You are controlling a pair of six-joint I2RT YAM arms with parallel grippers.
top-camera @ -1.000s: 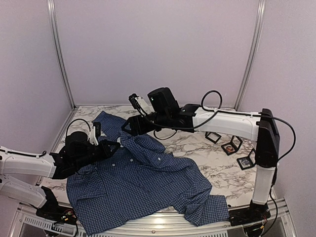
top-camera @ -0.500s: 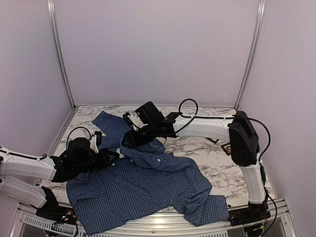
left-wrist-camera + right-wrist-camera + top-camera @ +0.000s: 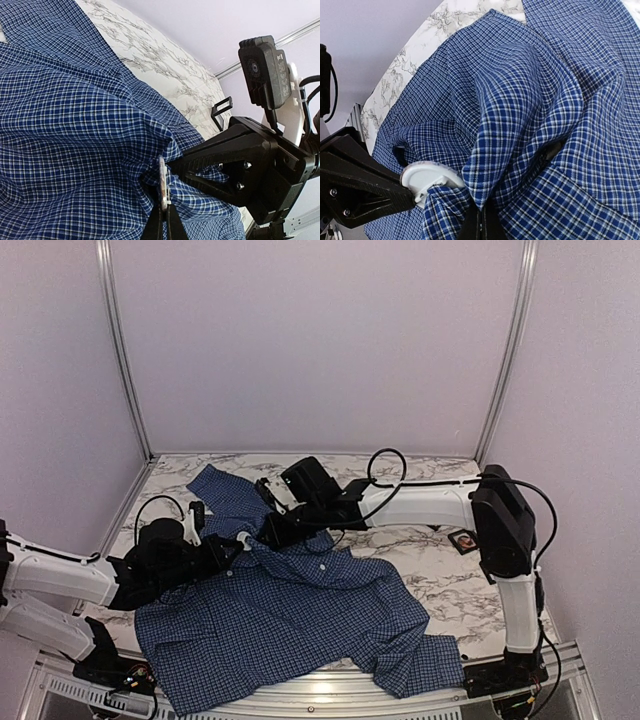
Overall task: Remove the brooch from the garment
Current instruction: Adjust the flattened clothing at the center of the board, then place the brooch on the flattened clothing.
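Observation:
The garment, a dark blue checked shirt, lies spread over the marble table. Both grippers meet at a raised fold near its collar. My left gripper is shut on the brooch, seen edge-on as a thin pale disc poking out of the cloth. In the right wrist view the brooch shows its white round back, with the left gripper's black fingers holding it. My right gripper is shut on a pinched fold of the shirt right beside the brooch.
A small black-framed piece lies on the marble at the right, partly behind the right arm. Another black frame stands on the table beyond the shirt. Walls and metal posts close in the back and sides.
The right arm has come down and to the left onto the shirt, and its gripper has gone from open to shut on the fold beside the brooch. The left gripper has stayed shut.

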